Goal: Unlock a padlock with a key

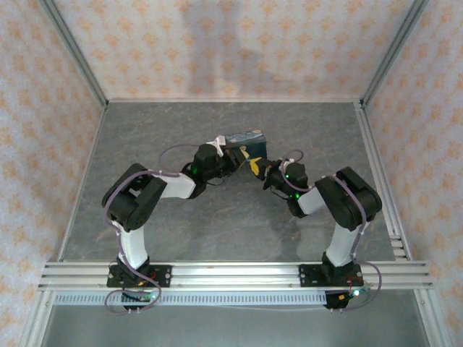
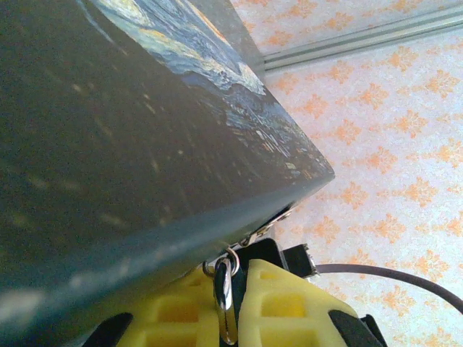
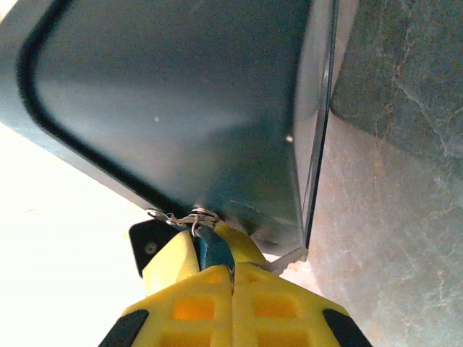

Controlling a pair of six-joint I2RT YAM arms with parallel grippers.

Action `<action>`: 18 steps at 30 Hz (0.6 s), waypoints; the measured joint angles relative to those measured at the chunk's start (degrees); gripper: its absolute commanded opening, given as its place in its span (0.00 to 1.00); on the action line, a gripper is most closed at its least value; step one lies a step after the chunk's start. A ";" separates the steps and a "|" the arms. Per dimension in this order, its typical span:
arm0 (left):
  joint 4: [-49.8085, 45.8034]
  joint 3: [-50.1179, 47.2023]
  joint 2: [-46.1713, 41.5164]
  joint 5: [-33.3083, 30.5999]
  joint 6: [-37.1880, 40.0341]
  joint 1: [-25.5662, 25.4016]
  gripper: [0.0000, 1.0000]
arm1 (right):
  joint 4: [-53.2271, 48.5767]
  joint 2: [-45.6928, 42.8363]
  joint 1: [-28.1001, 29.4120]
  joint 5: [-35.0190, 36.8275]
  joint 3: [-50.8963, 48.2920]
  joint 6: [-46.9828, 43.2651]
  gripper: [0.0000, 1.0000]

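1. Grey marbled table (image 1: 181,217) is carrying your two arms, which are leaning in toward each other over its middle.
2. Blue-and-yellow starry-night tin (image 1: 249,137) is showing just beyond the point where the arms meet. In both wrist views its dark wall is looming right over the yellow fingers.
3. Your right gripper (image 3: 212,254) is closed near the padlock (image 3: 210,244), with its yellow fingers pressing together just below it.
4. Your left gripper (image 2: 231,285) is pinching the padlock.
5. The padlock, a small bluish-grey lump, is sitting between the left fingertips, tight against the tin's lower edge.
6. Small silver rings (image 3: 195,215) are linking the padlock's top to the tin, and a short chain (image 2: 262,230) is hanging at the tin's edge above the left fingers.
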 measured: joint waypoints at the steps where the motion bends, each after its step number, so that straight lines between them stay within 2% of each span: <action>1: 0.20 -0.15 0.00 0.00 0.00 0.00 0.00 | 0.07 0.00 0.04 0.02 -0.11 1.29 0.00; 10: 0.63 -1.20 0.00 1.97 0.07 0.00 0.00 | 1.55 -0.02 0.83 0.96 -2.19 8.76 0.00; 12: 0.63 -1.22 -0.02 2.05 0.07 0.00 0.00 | 1.62 -0.02 0.83 0.94 -2.19 9.29 0.06; 14: 0.63 -1.27 -0.11 2.08 0.09 0.00 0.00 | 1.75 0.00 0.83 0.87 -2.19 9.66 0.17; 18: 0.42 -1.57 -0.76 3.26 0.68 -0.07 0.00 | 2.58 0.15 0.85 0.42 -2.40 9.64 0.26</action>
